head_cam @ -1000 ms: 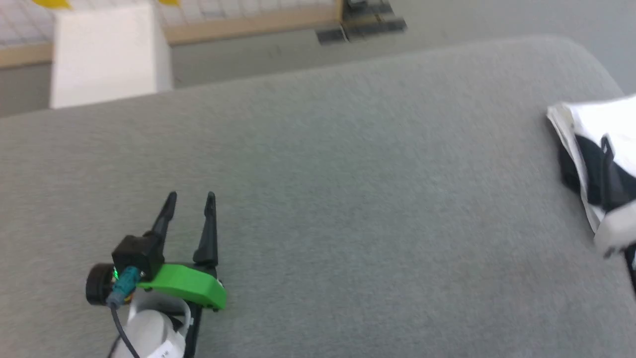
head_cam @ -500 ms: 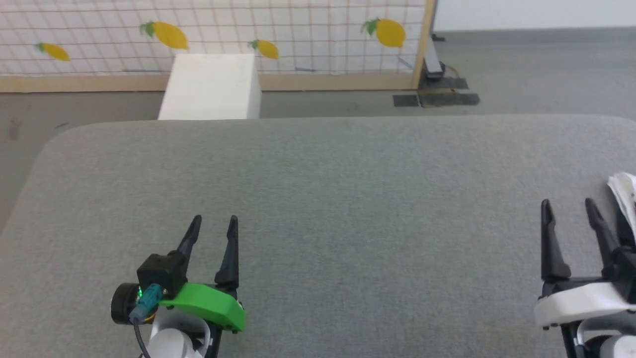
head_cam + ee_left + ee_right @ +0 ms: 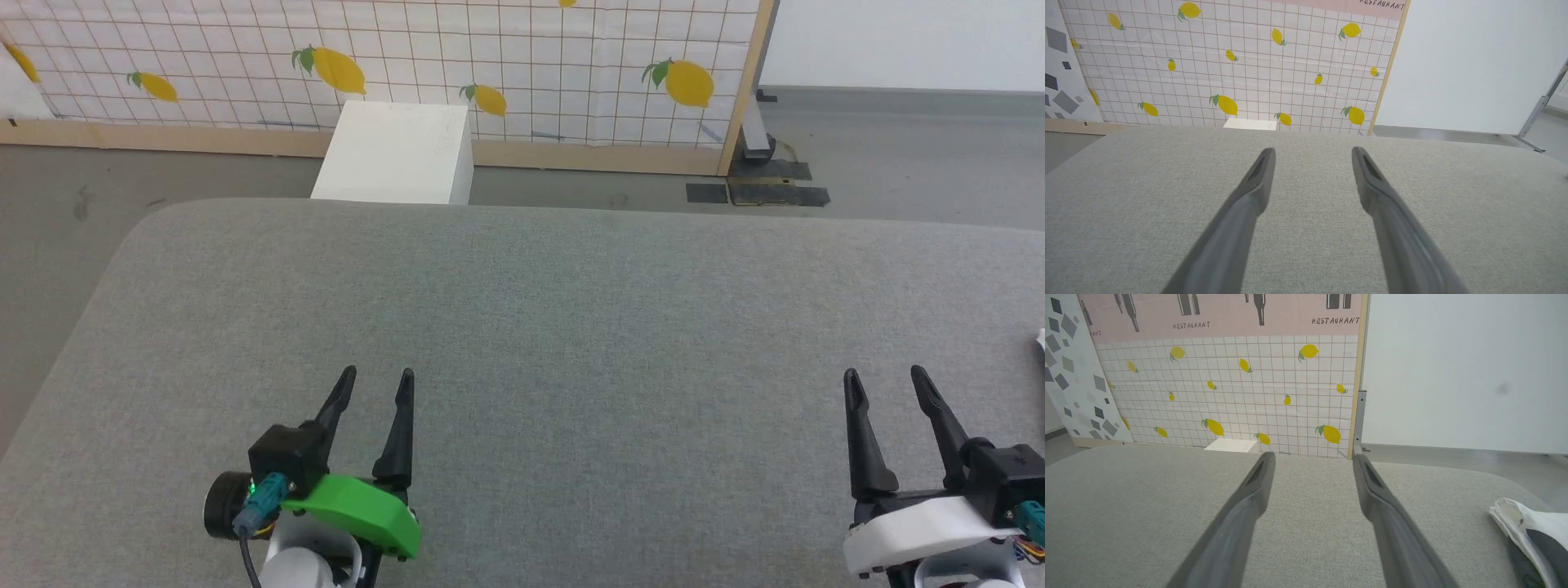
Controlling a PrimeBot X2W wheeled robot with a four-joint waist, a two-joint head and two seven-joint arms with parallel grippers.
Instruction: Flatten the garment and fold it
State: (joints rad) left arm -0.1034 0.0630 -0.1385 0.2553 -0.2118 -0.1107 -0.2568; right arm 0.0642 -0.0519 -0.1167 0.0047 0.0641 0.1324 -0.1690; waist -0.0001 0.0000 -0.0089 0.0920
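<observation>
Turned since a second ago, by the head camera and not by the things. Then framed the left jaws, part of the right gripper and part of the garment. Now takes in both pairs of jaws, well above the bare grey table (image 3: pixel 571 327).

Holding nothing in the left jaws, parted fully. Same for the right jaws: apart and empty.

Can make out the garment (image 3: pixel 1521 522) heaped near the table's right corner, white with a black part, well to the right of the right jaws and untouched. Catches only a white sliver of the garment (image 3: pixel 1041 339) at the head view's right edge.

By the look of it, nothing flattened and nothing folded yet. Still to do:
- reach right and take hold
- draw onto the open middle
- spread flat
- fold

Beyond the table, a white box (image 3: pixel 396 155) before a lemon-print screen (image 3: pixel 522 49).
</observation>
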